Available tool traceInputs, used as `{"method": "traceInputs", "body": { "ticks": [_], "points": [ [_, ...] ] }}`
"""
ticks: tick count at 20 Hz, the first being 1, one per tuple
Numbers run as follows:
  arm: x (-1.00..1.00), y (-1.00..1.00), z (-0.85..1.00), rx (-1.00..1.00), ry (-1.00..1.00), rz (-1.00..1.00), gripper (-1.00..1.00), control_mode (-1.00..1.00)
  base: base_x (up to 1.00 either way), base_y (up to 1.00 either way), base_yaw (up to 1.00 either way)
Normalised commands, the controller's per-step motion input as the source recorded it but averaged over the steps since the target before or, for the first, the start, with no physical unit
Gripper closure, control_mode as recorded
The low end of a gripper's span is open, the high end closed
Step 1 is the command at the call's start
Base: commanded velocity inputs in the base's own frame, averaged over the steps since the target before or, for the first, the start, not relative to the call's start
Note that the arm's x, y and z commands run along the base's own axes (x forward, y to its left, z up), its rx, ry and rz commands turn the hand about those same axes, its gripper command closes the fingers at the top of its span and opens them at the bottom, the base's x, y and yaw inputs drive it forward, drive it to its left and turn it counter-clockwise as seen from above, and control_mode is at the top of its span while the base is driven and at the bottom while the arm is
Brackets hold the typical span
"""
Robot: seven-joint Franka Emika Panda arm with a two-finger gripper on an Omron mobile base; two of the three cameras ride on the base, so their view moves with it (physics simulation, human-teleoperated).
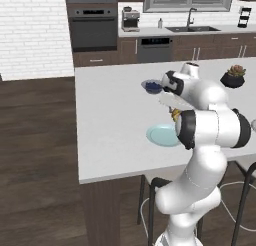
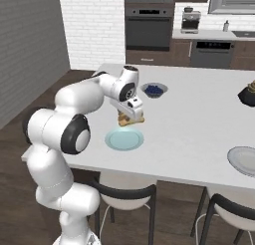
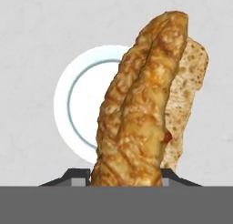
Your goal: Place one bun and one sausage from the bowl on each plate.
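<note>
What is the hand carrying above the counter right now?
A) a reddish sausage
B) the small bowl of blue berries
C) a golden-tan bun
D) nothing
C: in the hand view the bun rises from between the hand's fingertips, with the pale teal plate on the counter behind it.

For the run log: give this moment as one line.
gripper: shut on bun | position: above teal plate | bun: not yet placed
</note>
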Motion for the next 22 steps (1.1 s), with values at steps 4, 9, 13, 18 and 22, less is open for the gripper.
{"method": "traceInputs", "body": {
  "ticks": [4, 9, 13, 18, 22],
  "points": [
    [-0.23, 0.17, -0.73, 0.00, 0.01, 0.10, 1.00, -1.00, 0.00, 0.00, 0.00],
    [-0.25, 0.61, -0.43, -0.03, 0.00, 0.02, 1.00, -1.00, 0.00, 0.00, 0.00],
    [-0.01, 0.50, -0.28, -0.04, 0.00, 0.00, 1.00, -1.00, 0.00, 0.00, 0.00],
    [0.11, -0.07, -0.20, 0.00, 0.00, 0.00, 1.00, -1.00, 0.00, 0.00, 0.00],
    [0.10, -0.31, -0.25, 0.00, 0.00, 0.00, 1.00, -1.00, 0.00, 0.00, 0.00]
  ]
}}
